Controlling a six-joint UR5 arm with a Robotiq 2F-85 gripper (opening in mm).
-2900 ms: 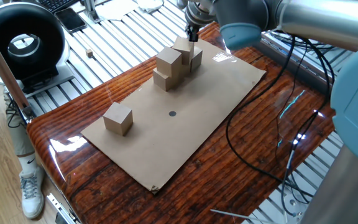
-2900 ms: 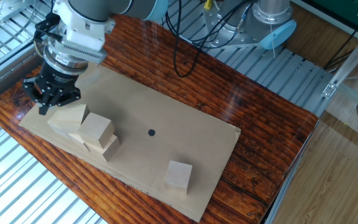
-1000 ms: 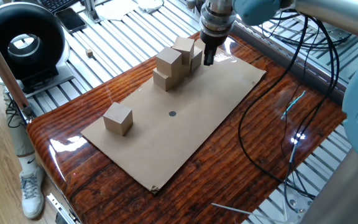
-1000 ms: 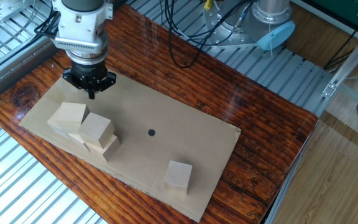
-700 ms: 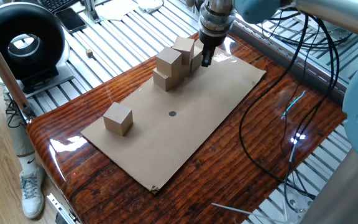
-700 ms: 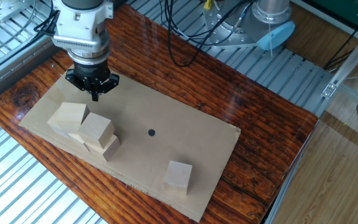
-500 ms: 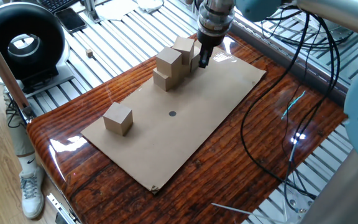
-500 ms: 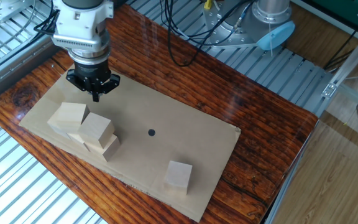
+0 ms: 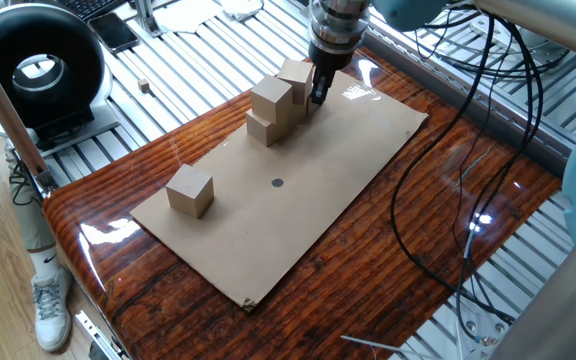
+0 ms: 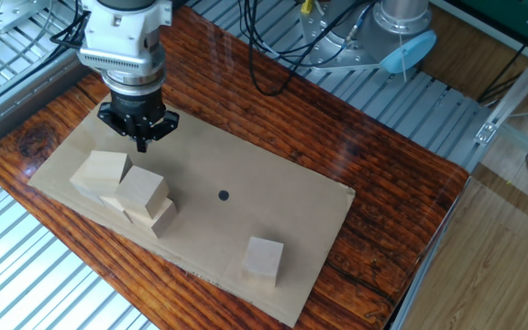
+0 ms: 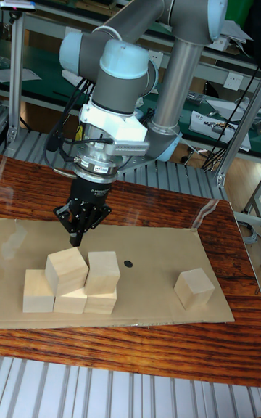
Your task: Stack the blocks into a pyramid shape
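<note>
Partly built pyramid shape (image 11: 71,281) of tan blocks at one end of the cardboard sheet (image 10: 273,197), sixth block (image 10: 264,258) alone near the other end, gripper (image 10: 141,142) fingers together, empty, pointing straight down just behind the pile, arm (image 11: 170,48) arching overhead

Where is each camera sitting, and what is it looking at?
One fixed view: high, off one corner, looking down at the tan wooden cube pile; gripper and arm show.
The other fixed view: high on the opposite side, looking down; gripper shows.
Tall fixed view: low, facing the whole arm.
All share the lone tan cube.
</note>
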